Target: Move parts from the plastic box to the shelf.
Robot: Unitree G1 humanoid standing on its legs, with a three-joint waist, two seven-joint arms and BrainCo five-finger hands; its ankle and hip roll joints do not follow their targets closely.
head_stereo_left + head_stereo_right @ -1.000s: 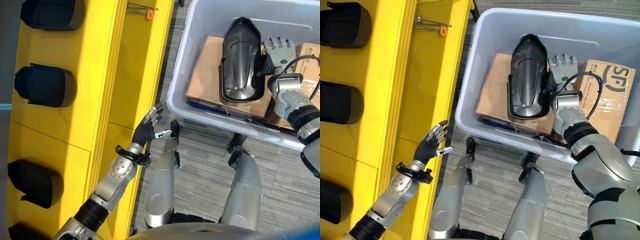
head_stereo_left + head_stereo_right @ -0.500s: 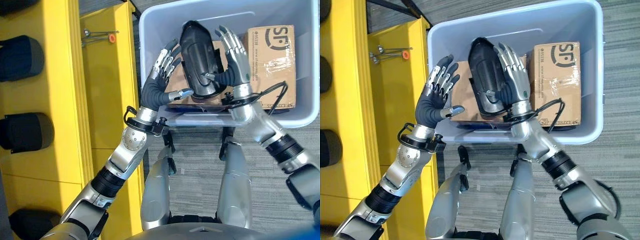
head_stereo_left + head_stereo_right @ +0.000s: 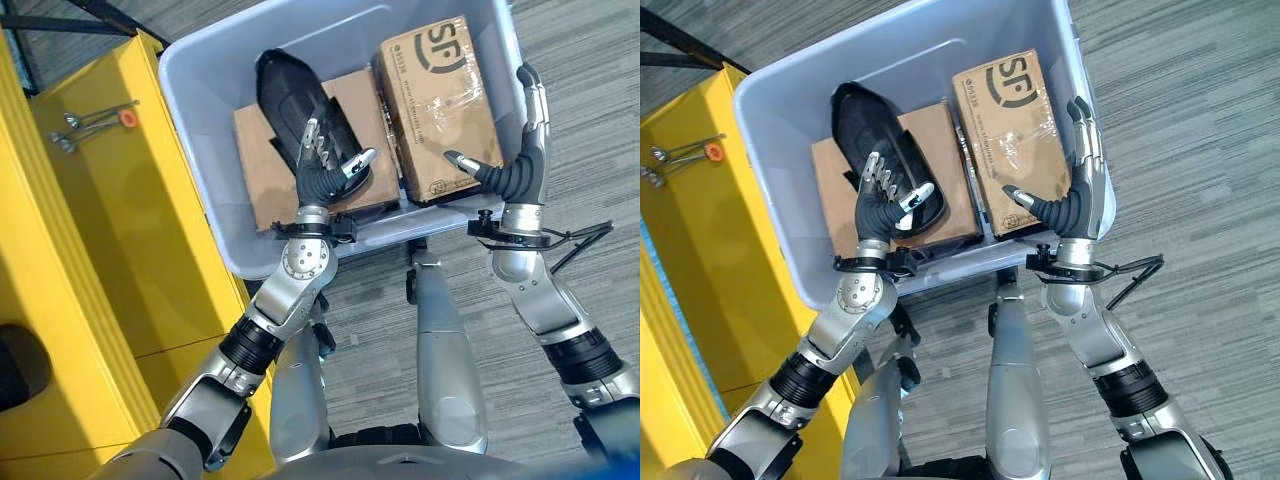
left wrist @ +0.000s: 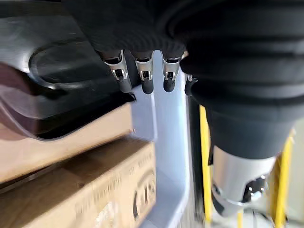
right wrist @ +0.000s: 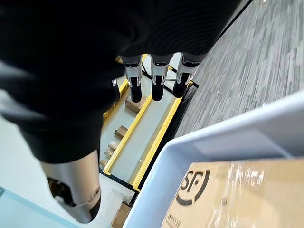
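The grey plastic box [image 3: 200, 215] stands on the floor ahead of me. In it a black moulded part [image 3: 285, 95] lies on a flat cardboard box [image 3: 262, 175], beside a taped cardboard carton [image 3: 440, 95]. My left hand [image 3: 322, 178] is open above the box's near rim, fingers straight and reaching over the near end of the black part [image 4: 57, 95]; I cannot tell if they touch it. My right hand [image 3: 518, 170] is open at the box's near right corner, beside the carton [image 5: 228, 194], holding nothing. The yellow shelf [image 3: 110, 260] runs along the left.
Metal wrenches and an orange-handled tool [image 3: 95, 122] lie on the yellow shelf's far end. A black part [image 3: 12, 365] sits on the shelf at the lower left. Grey carpet [image 3: 590, 120] lies to the right of the box.
The camera has swung, bringing the box to centre. My right hand has come off the black part and moved to the box's right corner. My left hand now sits at the part's near end.
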